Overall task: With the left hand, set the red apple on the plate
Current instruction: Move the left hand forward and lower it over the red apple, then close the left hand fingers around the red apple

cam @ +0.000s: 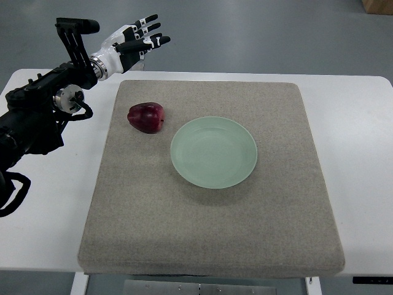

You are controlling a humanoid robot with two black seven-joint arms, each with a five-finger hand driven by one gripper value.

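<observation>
A dark red apple [147, 117] lies on the grey mat [209, 246], just left of a pale green plate [214, 152]. The plate holds nothing. My left hand [142, 42] hovers beyond the mat's far left corner, above and behind the apple, with its fingers spread and holding nothing. Its black arm comes in from the left edge. The right arm does not show.
The mat lies on a white table [362, 123] with bare margins left and right. The grey floor lies beyond the table's far edge. A brown box corner [376, 5] shows at the top right.
</observation>
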